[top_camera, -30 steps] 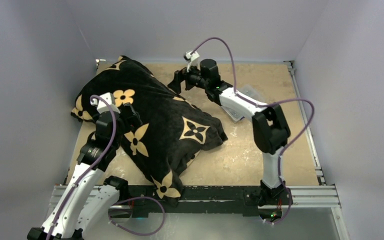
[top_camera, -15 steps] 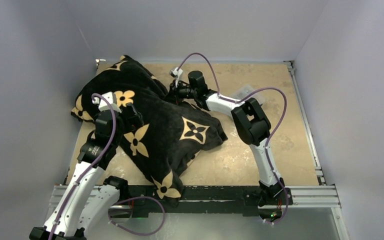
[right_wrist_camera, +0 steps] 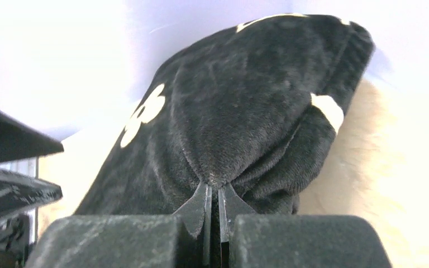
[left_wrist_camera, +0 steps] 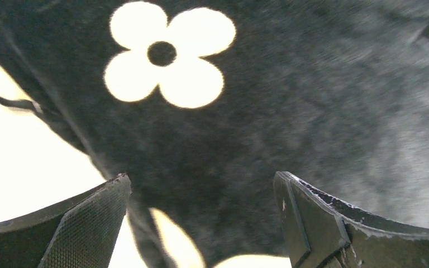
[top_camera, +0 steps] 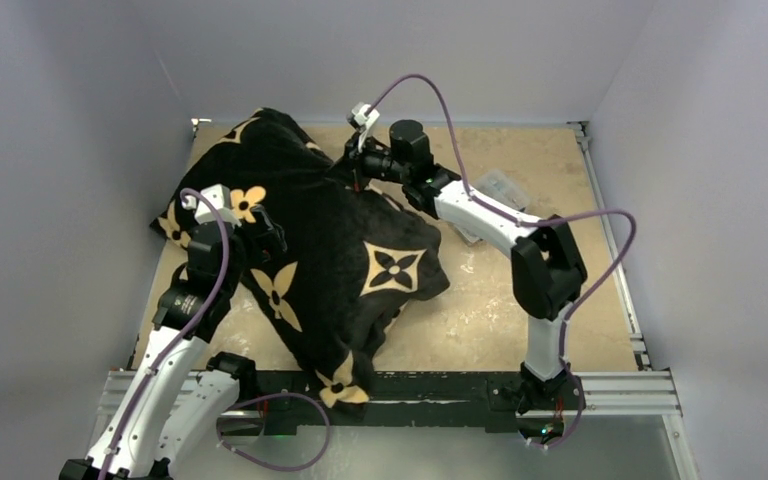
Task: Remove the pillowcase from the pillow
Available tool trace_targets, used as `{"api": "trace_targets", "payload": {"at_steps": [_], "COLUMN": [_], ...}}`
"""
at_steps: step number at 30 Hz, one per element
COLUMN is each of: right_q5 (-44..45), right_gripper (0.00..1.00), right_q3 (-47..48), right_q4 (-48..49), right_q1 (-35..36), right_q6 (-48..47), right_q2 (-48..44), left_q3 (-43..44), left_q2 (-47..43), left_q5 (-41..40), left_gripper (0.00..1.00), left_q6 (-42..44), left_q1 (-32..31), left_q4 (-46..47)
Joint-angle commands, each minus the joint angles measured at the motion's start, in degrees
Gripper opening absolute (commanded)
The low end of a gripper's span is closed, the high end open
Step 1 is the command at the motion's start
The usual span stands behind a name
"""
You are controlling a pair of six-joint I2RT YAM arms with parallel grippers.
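Note:
The black plush pillowcase (top_camera: 340, 250) with tan flower and star motifs lies bulging across the left half of the table. The pillow is hidden inside it. My right gripper (top_camera: 356, 170) is at the cover's far edge, shut on a pinched fold of the black fabric. In the right wrist view the fingertips (right_wrist_camera: 213, 187) meet on that fold of the pillowcase (right_wrist_camera: 246, 111), which is drawn up into a peak. My left gripper (top_camera: 260, 235) hovers over the cover's left part. Its jaws (left_wrist_camera: 201, 190) stand wide open above the pillowcase (left_wrist_camera: 268, 111), holding nothing.
The tan table (top_camera: 502, 295) is walled in by pale panels on three sides. A small clear plastic item (top_camera: 500, 185) lies at the back right, under the right arm. A metal rail (top_camera: 440, 385) runs along the near edge between the arm bases.
My right gripper went from open to shut on the cover's far edge, then rose, pulling the fabric up and back. The pillowcase shifted slightly away. The left arm stayed put.

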Motion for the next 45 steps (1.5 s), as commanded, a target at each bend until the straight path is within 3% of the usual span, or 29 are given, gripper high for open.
{"api": "trace_targets", "payload": {"at_steps": [1, 10, 13, 16, 20, 27, 30, 37, 42, 45], "right_q5": [21.6, 42.96, 53.23, 56.26, 54.41, 44.97, 41.56, 28.73, 25.44, 25.06], "right_gripper": [0.0, 0.0, 0.0, 0.0, 0.0, 0.0, 0.0, 0.01, 0.26, 0.57], "right_q3": [7.46, 10.58, 14.45, 16.23, 13.05, 1.73, -2.4, 1.19, 4.83, 4.91], "right_q4": [0.67, 1.83, 2.46, 4.48, 7.32, 6.25, 7.79, 6.46, 4.09, 3.31], "right_q1": [-1.15, -2.96, -3.51, -3.55, -3.5, -2.27, 1.64, 10.34, 11.47, 12.06], "right_q6": [0.78, -0.11, -3.8, -8.37, -11.76, -4.04, -1.39, 2.81, 4.27, 4.3], "right_q2": [-9.21, -19.14, -19.33, -18.81, -17.99, -11.02, -7.12, 2.11, 1.57, -2.03], "left_q3": [0.02, -0.06, -0.02, -0.06, -0.04, 0.1, 0.21, 0.61, 1.21, 1.49], "left_q2": [-0.99, -1.8, -1.97, -1.91, -1.89, -1.73, -1.82, -2.23, -2.42, -2.58], "left_q5": [1.34, 1.73, 1.73, 1.73, 1.6, 1.47, 1.15, -0.15, -2.12, -3.04], "left_gripper": [0.99, 0.99, 0.99, 0.99, 0.99, 0.99, 0.99, 0.99, 0.99, 0.99], "left_q6": [0.4, 0.53, 0.49, 0.36, 0.31, 0.22, 0.21, 0.22, 0.0, -0.18], "left_q1": [0.44, 0.35, 0.35, 0.35, 0.34, 0.35, 0.35, 0.35, 0.35, 0.35], "left_q4": [2.14, 2.3, 2.36, 2.32, 2.32, 2.34, 2.17, 1.25, 0.13, -0.28]}}
